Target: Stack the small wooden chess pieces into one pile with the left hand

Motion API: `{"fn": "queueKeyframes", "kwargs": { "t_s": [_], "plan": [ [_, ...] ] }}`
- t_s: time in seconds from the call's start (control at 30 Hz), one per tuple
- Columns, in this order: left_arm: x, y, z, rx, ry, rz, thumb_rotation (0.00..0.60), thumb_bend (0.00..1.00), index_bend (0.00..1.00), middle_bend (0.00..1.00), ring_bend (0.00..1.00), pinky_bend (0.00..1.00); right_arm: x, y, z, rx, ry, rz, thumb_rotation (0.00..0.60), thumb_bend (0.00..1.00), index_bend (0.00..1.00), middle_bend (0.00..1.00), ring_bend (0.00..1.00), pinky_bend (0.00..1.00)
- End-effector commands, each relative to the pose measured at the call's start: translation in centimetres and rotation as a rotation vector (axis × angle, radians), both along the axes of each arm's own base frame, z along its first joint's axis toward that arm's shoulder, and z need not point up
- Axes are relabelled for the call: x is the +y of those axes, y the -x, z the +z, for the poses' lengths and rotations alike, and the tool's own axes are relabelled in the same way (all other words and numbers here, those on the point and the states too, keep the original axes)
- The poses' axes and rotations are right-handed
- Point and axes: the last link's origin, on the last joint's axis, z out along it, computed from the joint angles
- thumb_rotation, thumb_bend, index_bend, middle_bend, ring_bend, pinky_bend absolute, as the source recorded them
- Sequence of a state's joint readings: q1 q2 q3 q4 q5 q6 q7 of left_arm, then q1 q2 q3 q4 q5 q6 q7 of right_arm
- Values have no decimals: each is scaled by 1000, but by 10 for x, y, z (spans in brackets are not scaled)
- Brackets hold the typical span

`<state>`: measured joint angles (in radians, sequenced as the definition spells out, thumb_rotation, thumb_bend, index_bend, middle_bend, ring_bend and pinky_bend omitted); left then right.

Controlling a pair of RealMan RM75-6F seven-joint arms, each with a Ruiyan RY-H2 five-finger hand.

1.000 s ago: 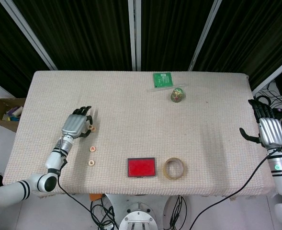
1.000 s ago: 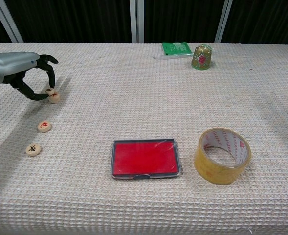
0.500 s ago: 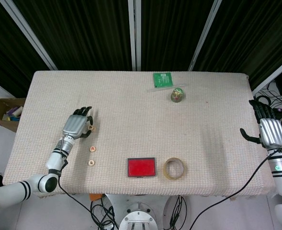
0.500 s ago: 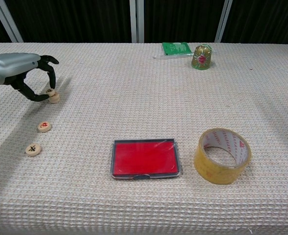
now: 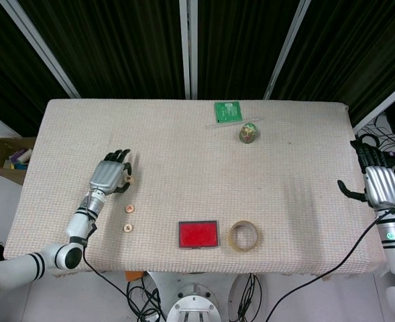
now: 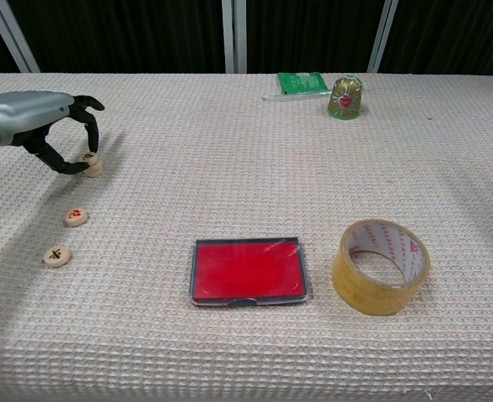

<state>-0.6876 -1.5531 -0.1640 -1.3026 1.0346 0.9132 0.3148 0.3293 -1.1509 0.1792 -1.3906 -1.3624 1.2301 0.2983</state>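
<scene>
Left hand (image 6: 41, 126) is pinching the upper of two stacked round wooden chess pieces (image 6: 92, 164) near the table's (image 6: 246, 352) left edge.

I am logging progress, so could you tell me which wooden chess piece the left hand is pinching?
The farthest chess piece, pinched by the left hand; the red-marked piece and dark-marked piece lie untouched nearer the camera.

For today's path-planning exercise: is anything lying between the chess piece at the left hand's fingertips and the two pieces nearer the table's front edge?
Nothing visible. Only bare cloth separates the piece at the left hand from the red-marked piece and the dark-marked piece.
</scene>
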Motion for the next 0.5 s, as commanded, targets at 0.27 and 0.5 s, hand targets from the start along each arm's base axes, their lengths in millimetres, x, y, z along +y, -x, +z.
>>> {"fn": "queueKeyframes", "kwargs": {
  "t_s": [0.27,0.5],
  "plan": [
    [-2,1,-1,1,0,0,600,291,441,50,22,125,0,0,1,-3,2,2,600,262,0,78,0,0],
    [-4,-2,4,-18,-15,-18,600,272,383,45,23,125,0,0,3,-6,9,1,600,262,0,78,0,0]
  ]
}}
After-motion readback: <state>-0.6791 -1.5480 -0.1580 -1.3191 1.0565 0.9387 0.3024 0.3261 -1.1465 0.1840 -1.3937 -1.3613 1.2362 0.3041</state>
